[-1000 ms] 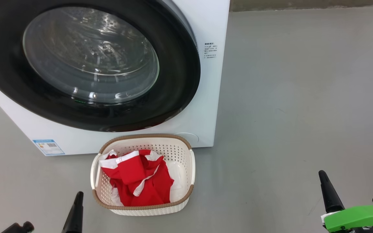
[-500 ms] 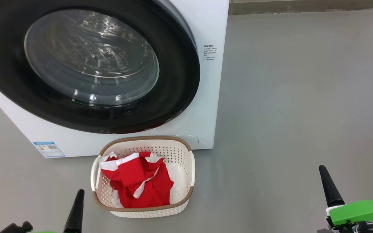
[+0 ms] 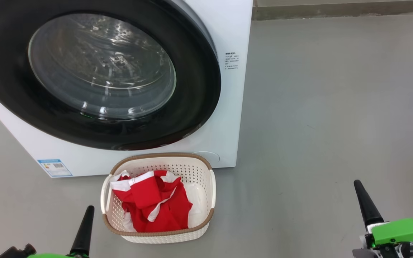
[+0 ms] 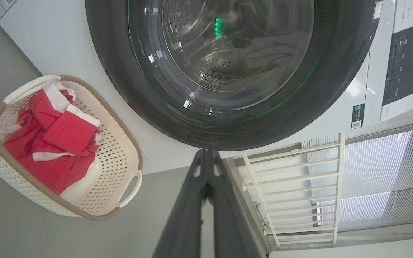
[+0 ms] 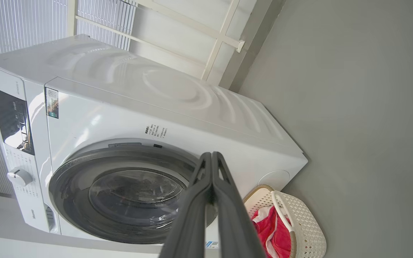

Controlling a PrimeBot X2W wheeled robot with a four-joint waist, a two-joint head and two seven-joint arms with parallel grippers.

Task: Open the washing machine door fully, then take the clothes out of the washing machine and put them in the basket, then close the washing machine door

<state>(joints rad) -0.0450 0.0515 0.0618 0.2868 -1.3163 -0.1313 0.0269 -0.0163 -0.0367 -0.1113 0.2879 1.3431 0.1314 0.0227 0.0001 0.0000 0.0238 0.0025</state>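
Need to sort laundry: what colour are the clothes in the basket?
The clothes are red with white stripes; head view shows them best.

The left gripper (image 3: 90, 209) and right gripper (image 3: 356, 183) bore long, dark, tapering fingers (image 4: 188, 208); cut-outs (image 4: 196, 171) pierced them near the tips. Green housing (image 3: 403, 231) covered each wrist.
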